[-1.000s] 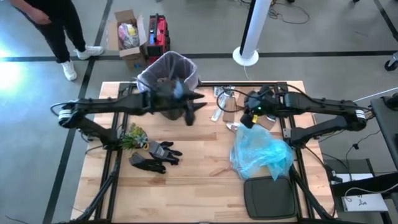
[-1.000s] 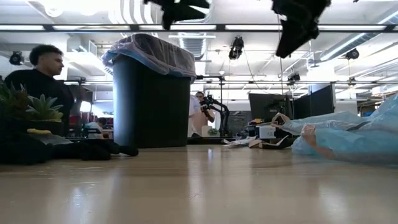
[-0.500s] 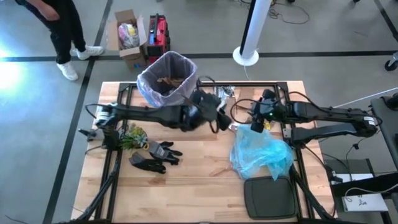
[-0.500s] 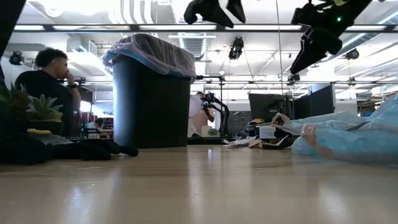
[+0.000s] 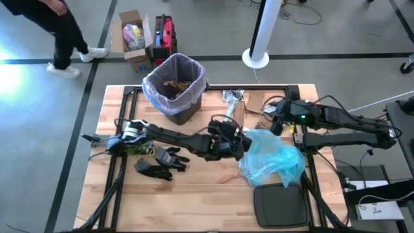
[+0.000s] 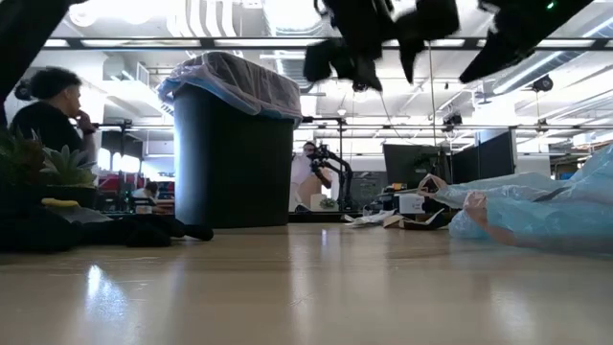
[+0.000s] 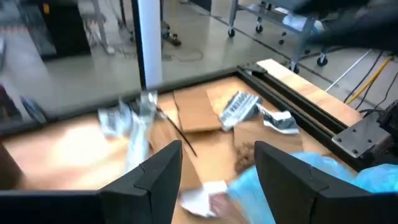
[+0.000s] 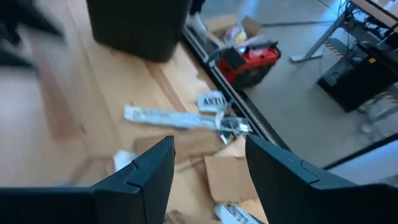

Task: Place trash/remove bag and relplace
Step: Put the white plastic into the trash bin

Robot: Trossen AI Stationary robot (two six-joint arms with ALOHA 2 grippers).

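The black bin (image 5: pixel 184 111) stands at the table's far left, lined with the pale pink bag (image 5: pixel 155 79). Brown paper trash (image 5: pixel 176 83) lies inside it. More trash lies on the table right of the bin: a silvery wrapper (image 5: pixel 233 98) and brown cardboard (image 7: pixel 196 109), also cardboard (image 8: pixel 227 177) in the right wrist view. My left gripper (image 5: pixel 237 138) hovers open over mid-table, beside the light blue bag (image 5: pixel 272 158). It points at the scraps (image 7: pixel 239 106). My right gripper (image 5: pixel 275 122) hovers open above the far right scraps (image 8: pixel 180 118).
Black gloves (image 5: pixel 158 162) and a small plant (image 5: pixel 136 139) sit near the left side. A dark flat pad (image 5: pixel 281 204) lies at the near right edge. Off the table stand a cardboard box and a red case (image 5: pixel 165 35). A person (image 6: pixel 53 110) is behind the table.
My left gripper has swung from above the bin toward the table's right and near side, ending over mid-table beside the blue bag. My right gripper has drawn back a little toward the right edge. The bin, bag and scraps have kept still.
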